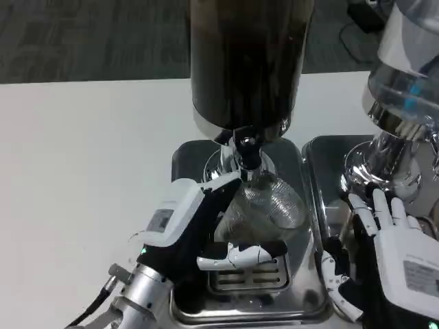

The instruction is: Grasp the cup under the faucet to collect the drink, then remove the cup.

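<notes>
Your left hand (199,229) grips the clear ribbed cup (269,209), fingers wrapped across its near side and one reaching up beside its rim. The cup sits tilted just beyond and to the right of that hand, its mouth directly below the faucet (248,159) of the dark drink dispenser (245,62), above the slotted steel drip tray (247,274).

Largest risk: the tilt. If the spout runs while the mouth leans away from it, you may send the drink down the wall and into the tray. Level the cup before filling.

Next: the withdrawal. The rim stands close under the spout, and lifting as you pull back could knock it against the tap and slop the contents. Judged from here, a low draw toward you is safer.

Smaller: the thin wall may buckle under a hard squeeze, and once wet it may slip through your fingers.

Your right hand (394,253) holds nothing, fingers spread, resting near the base of the second dispenser (401,89) on its own tray (329,205); a sideways move there could strike that base.

The white surface (82,171) stretches left of your left hand. Grey carpeted floor (89,38) lies beyond it, with dark cables (363,17) far beyond your right hand.
</notes>
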Tool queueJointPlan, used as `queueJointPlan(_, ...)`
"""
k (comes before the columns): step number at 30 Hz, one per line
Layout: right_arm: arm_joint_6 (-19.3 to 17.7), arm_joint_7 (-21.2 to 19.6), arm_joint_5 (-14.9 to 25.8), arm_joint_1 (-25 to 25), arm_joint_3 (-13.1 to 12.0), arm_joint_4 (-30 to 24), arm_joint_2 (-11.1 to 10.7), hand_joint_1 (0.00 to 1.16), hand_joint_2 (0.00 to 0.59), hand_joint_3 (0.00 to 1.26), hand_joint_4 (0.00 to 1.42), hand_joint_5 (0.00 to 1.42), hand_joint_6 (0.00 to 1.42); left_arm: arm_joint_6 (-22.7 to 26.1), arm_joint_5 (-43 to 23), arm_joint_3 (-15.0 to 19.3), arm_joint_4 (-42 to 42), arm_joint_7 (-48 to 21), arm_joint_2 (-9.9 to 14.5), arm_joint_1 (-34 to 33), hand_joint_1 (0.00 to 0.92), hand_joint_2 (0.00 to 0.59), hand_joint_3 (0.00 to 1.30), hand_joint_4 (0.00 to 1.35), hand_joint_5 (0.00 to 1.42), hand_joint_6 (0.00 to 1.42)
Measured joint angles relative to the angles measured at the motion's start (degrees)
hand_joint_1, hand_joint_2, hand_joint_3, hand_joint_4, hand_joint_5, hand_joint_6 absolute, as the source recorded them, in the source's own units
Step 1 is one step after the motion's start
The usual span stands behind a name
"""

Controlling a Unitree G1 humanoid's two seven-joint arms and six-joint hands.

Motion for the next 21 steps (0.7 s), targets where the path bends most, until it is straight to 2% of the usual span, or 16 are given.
queueJointPlan(13, -0.3, 0.2, 0.0, -0.4, -0.1, 0.2, -0.3, 0.41, 0.530, 0.15, 0.00, 0.00, 0.06, 3.4, 1.0, -1.5, 0.1, 1.9, 1.0, 0.4, 0.337, 0.139, 0.21, 0.27, 0.56, 0.48)
queueJointPlan(21, -0.7, 0.2, 0.8, -0.6, -0.1, 0.6, -0.8, 0.41, 0.530, 0.15, 0.00, 0.00, 0.06, 4.3, 1.6, -1.6, -0.3, 1.6, 2.1, 0.9, 0.285, 0.108, 0.11, 0.16, 0.46, 0.35)
